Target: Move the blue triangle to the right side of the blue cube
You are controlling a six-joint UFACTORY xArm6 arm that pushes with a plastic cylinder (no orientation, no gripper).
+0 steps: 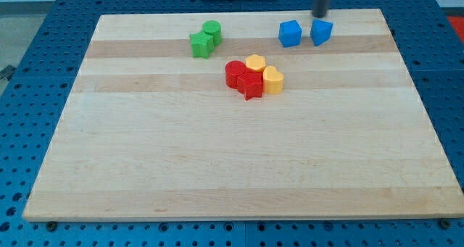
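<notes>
The blue cube [290, 33] sits near the view's top, right of centre, on the wooden board [239, 167]. The blue triangle [321, 32] lies just to its right, a small gap between them. My tip [320, 16] comes down from the view's top edge and stands right behind the blue triangle, at its top side, close to or touching it.
A green cylinder [212, 30] and a green star-like block [201, 43] sit together at the top left of centre. A red cylinder [234, 73], a red block [252, 84], a yellow hexagon [255, 62] and a yellow heart-like block [272, 80] cluster mid-board.
</notes>
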